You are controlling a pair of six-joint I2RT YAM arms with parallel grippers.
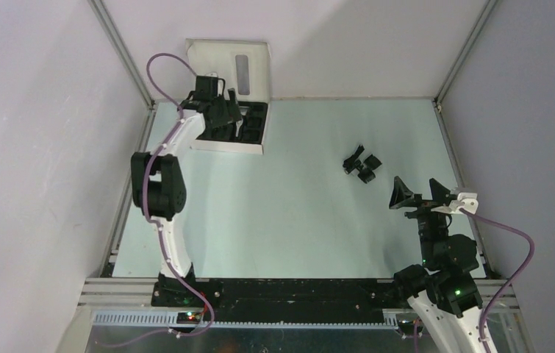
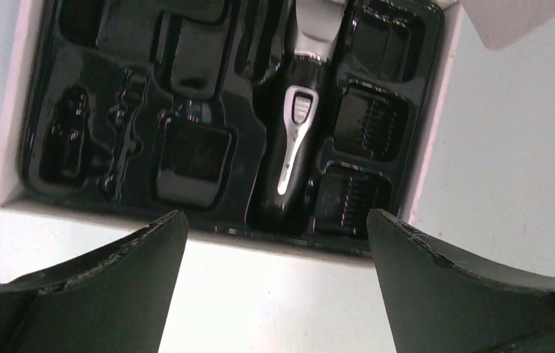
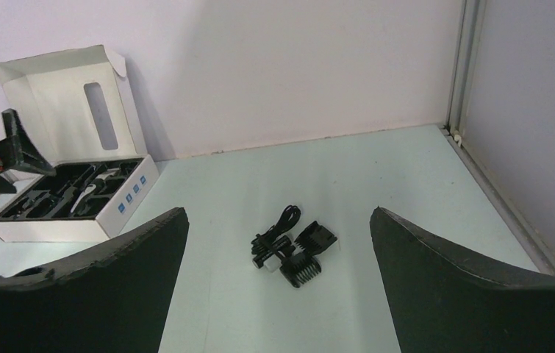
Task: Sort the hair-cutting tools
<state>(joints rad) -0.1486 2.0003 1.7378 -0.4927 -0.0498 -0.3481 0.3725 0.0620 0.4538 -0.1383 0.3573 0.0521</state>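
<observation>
Overhead, the left tool (image 1: 224, 110) is hovering wide open over the box (image 1: 230, 145), the right tool (image 1: 420, 193) gaping near loose attachments (image 1: 362, 165) on the table (image 1: 296, 220). Left wrist: the clipper (image 2: 296, 136) is lying in the tray (image 2: 134, 88). Right wrist: the attachments are touching a cord (image 3: 278, 228).

Attachments (image 1: 367, 167) unobstructed all round, upright lid (image 1: 219, 70) behind tray (image 2: 248, 154)

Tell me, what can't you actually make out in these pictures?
- Top view: the left gripper hangs over the tray, hiding most of its contents.
- Left wrist view: the clipper has its head cut off by the top edge; the dark glossy recesses beside it may be filled or empty.
- Top view: the loose pile is too small to count pieces.
</observation>
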